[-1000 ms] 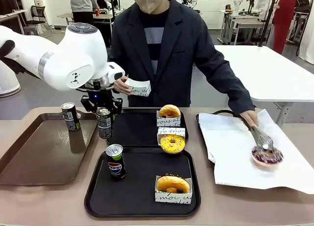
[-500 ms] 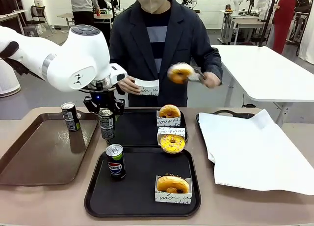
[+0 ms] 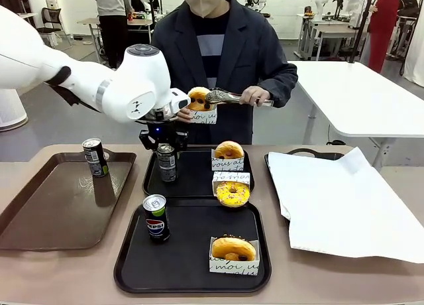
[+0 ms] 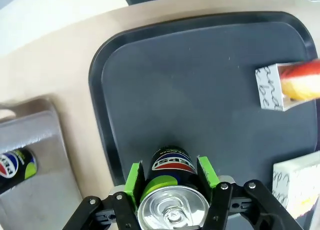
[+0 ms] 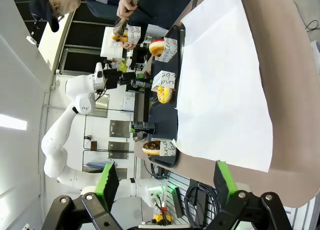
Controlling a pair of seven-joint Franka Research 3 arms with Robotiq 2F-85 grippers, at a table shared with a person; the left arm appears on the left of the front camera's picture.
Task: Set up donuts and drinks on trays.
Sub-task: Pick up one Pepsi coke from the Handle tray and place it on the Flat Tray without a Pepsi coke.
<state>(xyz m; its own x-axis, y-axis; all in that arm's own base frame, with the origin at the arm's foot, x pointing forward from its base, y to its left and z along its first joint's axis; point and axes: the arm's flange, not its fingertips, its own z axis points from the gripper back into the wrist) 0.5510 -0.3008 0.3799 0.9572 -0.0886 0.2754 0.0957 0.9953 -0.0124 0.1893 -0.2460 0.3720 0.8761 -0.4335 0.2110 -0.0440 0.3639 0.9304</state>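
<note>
front view / risk: my left gripper (image 3: 166, 148) carries a Pepsi can (image 3: 167, 163) low over the far black tray (image 3: 192, 179), centre-left of frame. If I release before the base seats flat, I judge it tips toward the sleeved donut (image 3: 228, 150) just to its right.
front view / person: the person's hand (image 3: 255, 95) works tongs (image 3: 228, 97) with a fresh donut (image 3: 198, 98) into a paper sleeve (image 3: 205, 117) just above and right of my wrist. A lift from me could clip them.
front view / layout: near tray (image 3: 192, 248) at lower centre has a can (image 3: 156, 217) and a donut (image 3: 232, 248). A yellow donut (image 3: 232, 193) straddles the two trays. Spare can (image 3: 95, 157) on the brown tray (image 3: 59, 199), left.
left wrist view / grip: green pads (image 4: 133, 180) clamp both sides of the Pepsi can (image 4: 172, 202), bottom centre; far black tray (image 4: 200, 90) directly beyond. Touchdown: cannot tell.
right wrist view / gripper: right gripper (image 5: 165, 182) fingers spread wide, holding nothing, at bottom of frame. White paper liner (image 5: 225, 80) well apart, upper right.
</note>
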